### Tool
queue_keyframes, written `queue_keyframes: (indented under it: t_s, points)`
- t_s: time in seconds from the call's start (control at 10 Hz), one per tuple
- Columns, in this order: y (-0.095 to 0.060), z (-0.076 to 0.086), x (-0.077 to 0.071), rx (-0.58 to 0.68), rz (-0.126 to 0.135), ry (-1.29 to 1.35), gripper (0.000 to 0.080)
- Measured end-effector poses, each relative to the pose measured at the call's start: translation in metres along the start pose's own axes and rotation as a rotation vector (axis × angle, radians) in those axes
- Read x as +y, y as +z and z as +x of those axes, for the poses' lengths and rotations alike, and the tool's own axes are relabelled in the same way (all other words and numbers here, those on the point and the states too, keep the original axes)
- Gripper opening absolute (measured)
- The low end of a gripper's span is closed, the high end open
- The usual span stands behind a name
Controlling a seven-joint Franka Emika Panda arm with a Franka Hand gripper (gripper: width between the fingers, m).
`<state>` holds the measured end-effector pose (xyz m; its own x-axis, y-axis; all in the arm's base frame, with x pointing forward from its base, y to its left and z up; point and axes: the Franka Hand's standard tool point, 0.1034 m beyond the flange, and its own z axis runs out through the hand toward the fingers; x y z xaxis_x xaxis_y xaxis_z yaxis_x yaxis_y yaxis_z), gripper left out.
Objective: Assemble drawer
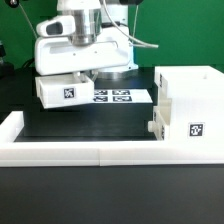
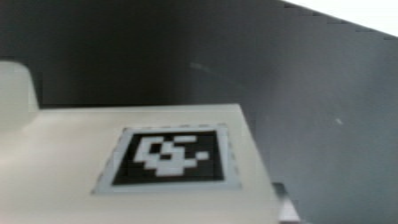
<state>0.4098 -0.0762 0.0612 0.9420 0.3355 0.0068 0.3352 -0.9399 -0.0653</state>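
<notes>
The large white shell (image 1: 192, 88) stands at the exterior view's right. A small tray (image 1: 175, 128) with a tag sits in its lower part, its knob (image 1: 151, 128) pointing to the exterior view's left. My gripper (image 1: 76, 78) is shut on the other small tray (image 1: 63, 91), a white box with a tag, held low over the black table at the left of the marker board. In the wrist view this tray (image 2: 71, 140) and its tag (image 2: 173, 156) fill the lower left. One white fingertip (image 2: 290, 203) shows against the tray's edge.
The marker board (image 1: 122, 97) lies flat behind the middle of the table. Long low white border blocks (image 1: 80, 151) run along the front and the left side. Black table surface (image 1: 100, 122) lies between the held tray and the shell.
</notes>
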Motion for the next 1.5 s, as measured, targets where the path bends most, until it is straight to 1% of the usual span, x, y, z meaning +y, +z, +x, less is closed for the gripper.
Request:
queue_keyframes:
  t_s: [0.3,0.5,0.6,0.7,0.9,1.3,1.4,1.5]
  points:
    - [0.0,0.001,0.001,0.002,0.0,-0.023,0.0041]
    - [0.002,0.0,0.002,0.0,0.0,-0.193,0.0041]
    - [0.005,0.004,0.006,-0.001,0.002,-0.296,0.0041]
    - [0.004,0.011,0.009,-0.007,0.007,-0.437,0.0041]
    - [0.0,0.024,0.009,-0.022,-0.018,-0.611,0.0041]
    - [0.002,0.019,0.013,-0.035,-0.016,-0.866,0.0041]
    - [0.003,0.019,0.014,-0.041,-0.014,-0.95,0.0041]
    - [0.004,0.02,0.015,-0.05,-0.005,-1.023,0.0041]
